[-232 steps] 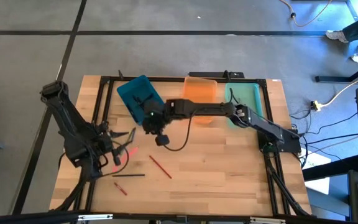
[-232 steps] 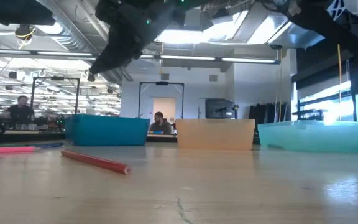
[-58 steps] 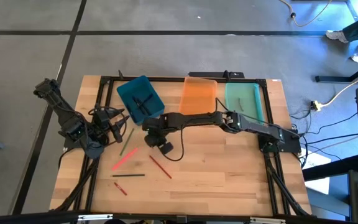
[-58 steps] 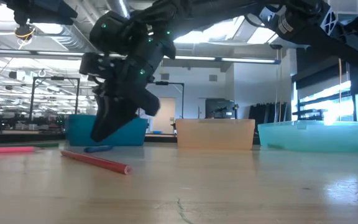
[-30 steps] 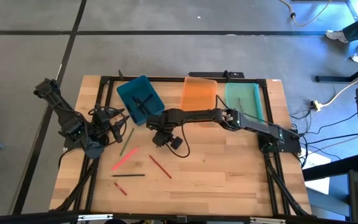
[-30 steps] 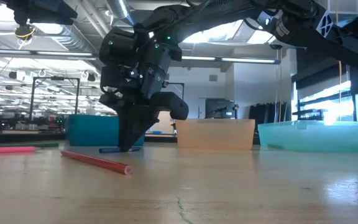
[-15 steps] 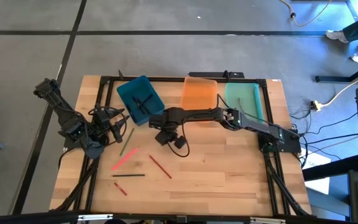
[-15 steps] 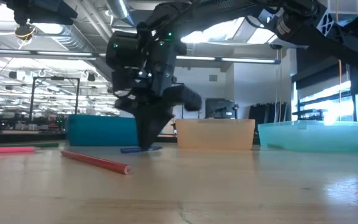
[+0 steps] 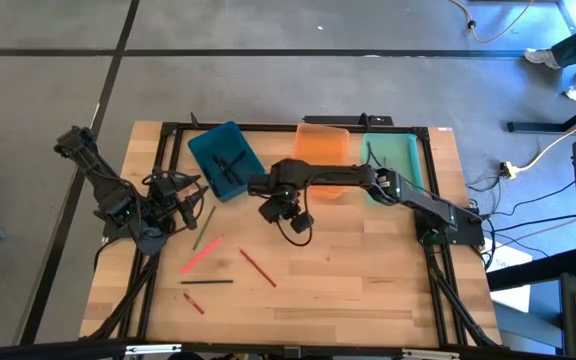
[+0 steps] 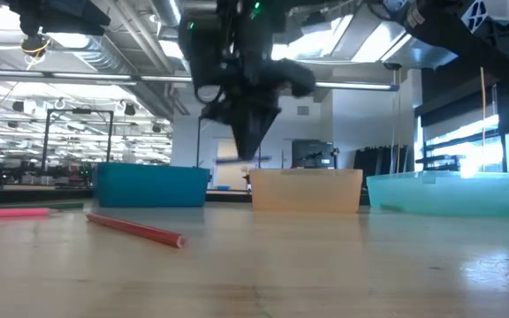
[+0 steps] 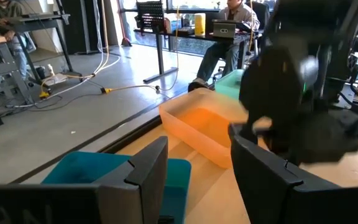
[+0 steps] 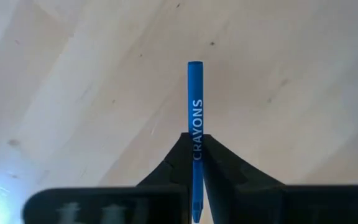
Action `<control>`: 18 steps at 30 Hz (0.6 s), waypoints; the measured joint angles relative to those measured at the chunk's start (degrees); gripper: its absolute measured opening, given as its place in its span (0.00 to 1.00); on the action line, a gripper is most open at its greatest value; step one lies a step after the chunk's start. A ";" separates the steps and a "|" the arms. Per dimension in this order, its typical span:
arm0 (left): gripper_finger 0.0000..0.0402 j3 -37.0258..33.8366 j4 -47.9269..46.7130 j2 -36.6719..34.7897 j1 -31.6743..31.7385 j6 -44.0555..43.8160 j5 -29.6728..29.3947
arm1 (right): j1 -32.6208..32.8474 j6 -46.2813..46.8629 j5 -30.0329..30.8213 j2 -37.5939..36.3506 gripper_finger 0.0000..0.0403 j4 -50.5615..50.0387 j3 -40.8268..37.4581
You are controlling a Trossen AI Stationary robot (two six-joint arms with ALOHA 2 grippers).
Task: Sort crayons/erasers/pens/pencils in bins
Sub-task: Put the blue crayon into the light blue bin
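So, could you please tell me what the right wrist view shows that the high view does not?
Only the right wrist view shows the right gripper shut on a blue crayon, its printed word CRAYONS readable, with bare wood behind it.

Only the high view shows the layout: the teal bin, orange bin and mint bin along the far side, the loose sticks on the table, and the left gripper waiting at the left edge.

Both show the wooden tabletop and the right gripper over it, near the orange bin.

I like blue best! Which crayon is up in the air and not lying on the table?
The blue crayon, pinched in the right gripper above the table; the red stick lies flat.
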 joint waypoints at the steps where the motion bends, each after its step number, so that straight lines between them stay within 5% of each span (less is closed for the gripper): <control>1: 0.42 0.00 0.14 -0.01 0.01 0.00 0.11 | -0.13 0.70 -0.06 -0.76 0.07 -0.77 0.02; 18: 0.42 0.00 -0.02 0.00 0.00 0.07 2.63 | -4.44 6.58 -6.08 -6.88 0.06 -9.14 0.02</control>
